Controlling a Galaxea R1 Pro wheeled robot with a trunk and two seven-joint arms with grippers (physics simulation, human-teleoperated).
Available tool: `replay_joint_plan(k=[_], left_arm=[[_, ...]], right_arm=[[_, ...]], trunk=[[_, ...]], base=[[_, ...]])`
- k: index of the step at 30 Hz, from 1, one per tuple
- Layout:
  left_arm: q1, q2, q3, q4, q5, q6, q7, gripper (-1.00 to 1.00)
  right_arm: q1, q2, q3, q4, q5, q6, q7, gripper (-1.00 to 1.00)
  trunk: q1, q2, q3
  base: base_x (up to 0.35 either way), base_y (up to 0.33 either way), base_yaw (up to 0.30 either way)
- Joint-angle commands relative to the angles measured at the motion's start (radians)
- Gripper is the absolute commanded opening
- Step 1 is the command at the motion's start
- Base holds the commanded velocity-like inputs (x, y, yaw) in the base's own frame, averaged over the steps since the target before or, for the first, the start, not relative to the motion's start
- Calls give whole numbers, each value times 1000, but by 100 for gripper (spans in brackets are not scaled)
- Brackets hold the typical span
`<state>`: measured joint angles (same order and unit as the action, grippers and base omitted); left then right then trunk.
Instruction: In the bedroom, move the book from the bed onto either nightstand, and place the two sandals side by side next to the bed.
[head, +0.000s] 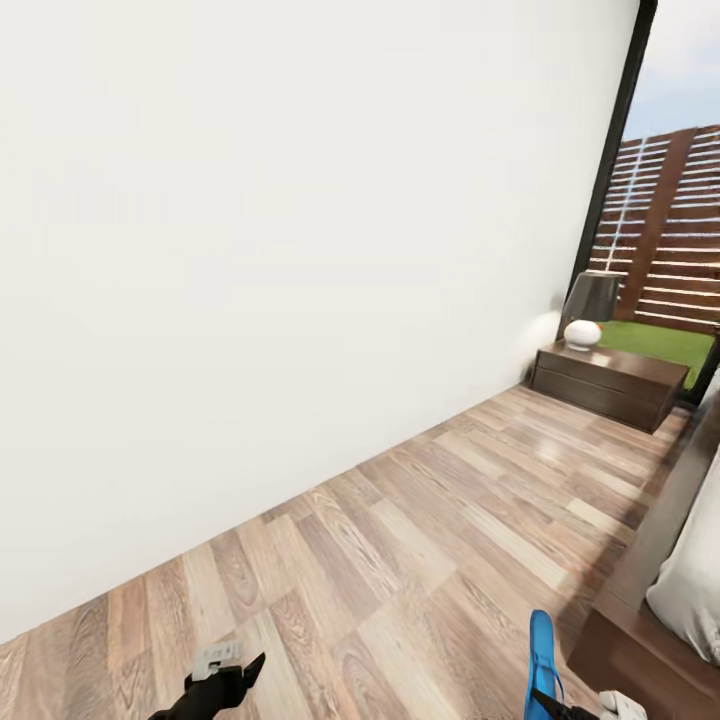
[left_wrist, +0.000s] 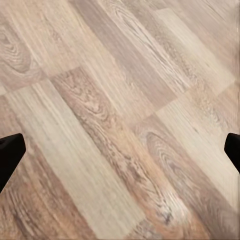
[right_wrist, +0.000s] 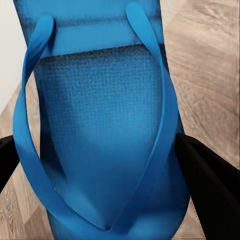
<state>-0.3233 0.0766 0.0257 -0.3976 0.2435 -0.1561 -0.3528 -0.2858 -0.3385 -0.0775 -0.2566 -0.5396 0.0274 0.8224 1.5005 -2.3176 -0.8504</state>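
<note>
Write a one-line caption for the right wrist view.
Right hand shut on a blue sandal, above the wood-plank floor.

We're in a home bedroom. We see bed (head: 690, 560) w/ wood frame, nightstand (head: 608, 382) & lamp (head: 588, 310), plank floor (head: 400, 560).

Bed (head: 650, 590) cut off by the head view's right and lower edges; only a frame corner and a strip of mattress visible. Sandal (head: 541, 668) in the right claw (right_wrist: 120, 165) runs off the bottom edge, toe end unseen. In the right wrist view both claw fingers (right_wrist: 212, 185) are at the sandal's sides. Left claw (left_wrist: 120, 152): only finger tips at the picture's sides.
</note>
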Motion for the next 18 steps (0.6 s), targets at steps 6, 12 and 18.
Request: replay_joint_plan(k=[6, 12, 18], left_arm=[[0, 2, 5, 75, 8, -4, -8, 100], [0, -2, 3, 118, 9, -28, -9, 100], [0, -21, 4, 132, 10, -45, -9, 100]], right_arm=[[-1, 0, -8, 47, -1, 2, 6, -100], [-1, 0, -8, 81, -2, 2, 5, -100], [-1, 0, -8, 83, -2, 2, 5, -100]], trunk=[[0, 0, 5], [0, 0, 11], [0, 0, 17]], base=[[0, 0, -267], [0, 0, -263], [0, 0, -263]])
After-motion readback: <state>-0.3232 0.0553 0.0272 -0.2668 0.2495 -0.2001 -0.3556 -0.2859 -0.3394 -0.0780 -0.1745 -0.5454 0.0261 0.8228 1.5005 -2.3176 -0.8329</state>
